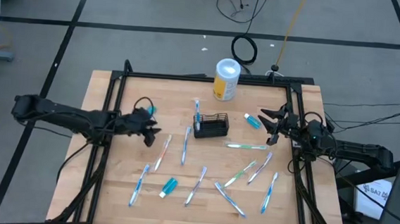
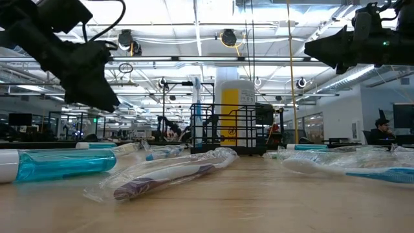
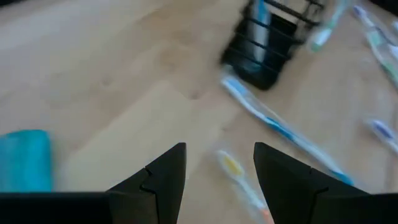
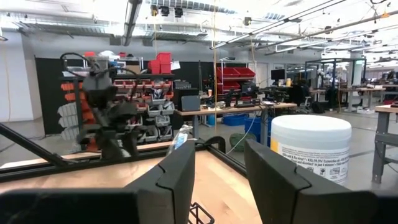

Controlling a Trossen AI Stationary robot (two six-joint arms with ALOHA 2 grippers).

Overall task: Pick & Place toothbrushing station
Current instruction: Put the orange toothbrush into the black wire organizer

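Note:
The toothbrushing station, a small black wire-mesh basket (image 1: pixel 212 125), stands on the wooden table near its middle, with one toothbrush (image 1: pixel 197 113) sticking up out of it. It also shows in the low view (image 2: pixel 226 129) and the left wrist view (image 3: pixel 266 50). My left gripper (image 1: pixel 152 135) hovers open and empty to the basket's left, above a wrapped toothbrush (image 3: pixel 239 180). My right gripper (image 1: pixel 267 126) hovers open and empty to the basket's right, clear of the table (image 2: pixel 333 48).
A white-and-yellow canister (image 1: pixel 226 78) stands at the far edge behind the basket. Several wrapped toothbrushes (image 1: pixel 241 173) lie over the table's near half. Blue tubes lie near the front (image 1: pixel 168 187), by my right gripper (image 1: pixel 252 120) and by my left gripper (image 1: pixel 148 110).

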